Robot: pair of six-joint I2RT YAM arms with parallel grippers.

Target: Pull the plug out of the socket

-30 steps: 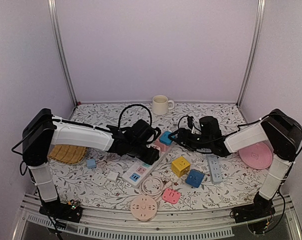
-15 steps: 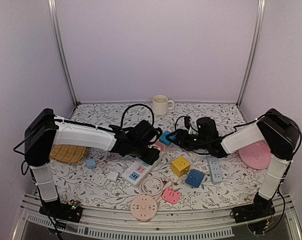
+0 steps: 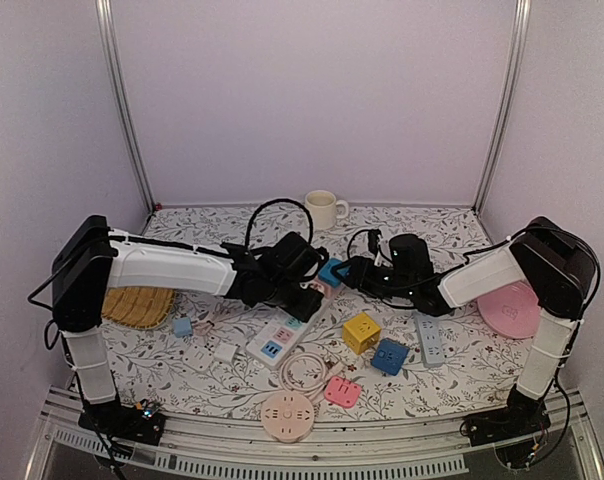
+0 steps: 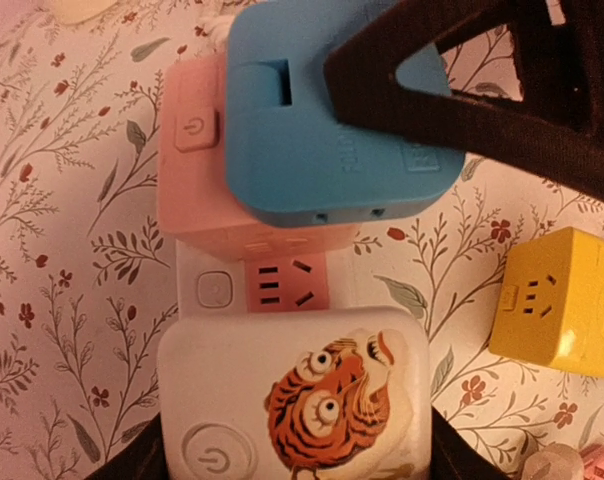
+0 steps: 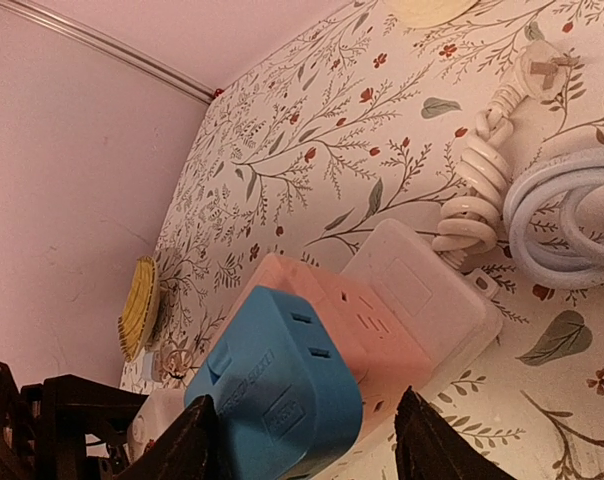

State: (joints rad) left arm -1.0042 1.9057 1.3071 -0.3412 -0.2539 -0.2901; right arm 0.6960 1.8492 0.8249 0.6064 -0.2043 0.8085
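**Right hand straddling the blue plug, left hand over the strip**

I see the blue plug (image 5: 277,390) seated in the pink socket (image 5: 354,322), at the far end of the white power strip (image 3: 275,341), mid-bench. The strip's long axis runs from near-left to far-right, so the plug lies nearest my right arm. The right hand (image 5: 312,450) has its fingers apart on either side of the plug; they have stopped part shut around it, so I judge it clamped. The left hand (image 4: 292,462) flanks a white tiger-sticker block (image 4: 292,400) just beside the socket; I cannot tell whether it grips.
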